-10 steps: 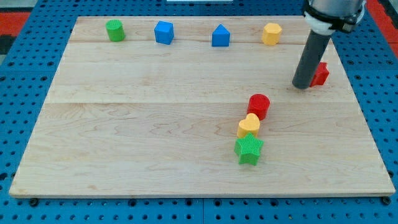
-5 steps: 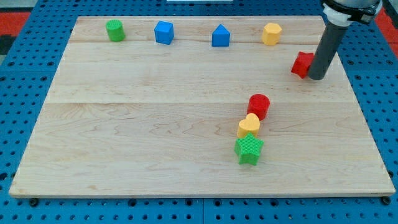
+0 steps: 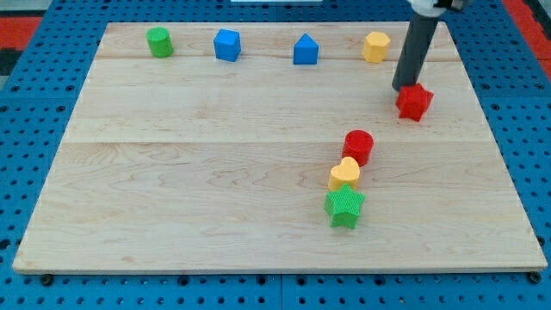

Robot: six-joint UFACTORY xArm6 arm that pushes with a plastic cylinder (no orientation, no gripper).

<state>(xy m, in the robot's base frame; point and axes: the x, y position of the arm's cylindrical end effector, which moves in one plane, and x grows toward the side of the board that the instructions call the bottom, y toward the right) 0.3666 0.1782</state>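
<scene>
My tip [image 3: 402, 89] rests on the board at the view's upper right, touching the upper-left side of a red star-shaped block [image 3: 414, 102]. A yellow hexagonal block [image 3: 375, 46] stands a short way above and to the left of the tip. Lower down, near the board's middle, a red cylinder [image 3: 358, 146], a yellow heart-shaped block [image 3: 344, 173] and a green star-shaped block [image 3: 345, 207] form a tight slanted line.
Along the board's top edge stand a green cylinder [image 3: 158, 41], a blue cube-like block [image 3: 227, 44] and a blue house-shaped block [image 3: 305, 50]. The wooden board [image 3: 198, 181] lies on a blue pegboard table [image 3: 21, 146].
The tip swung from the red star's left, round its right side, to its upper left. The red star slid left and then slightly down.
</scene>
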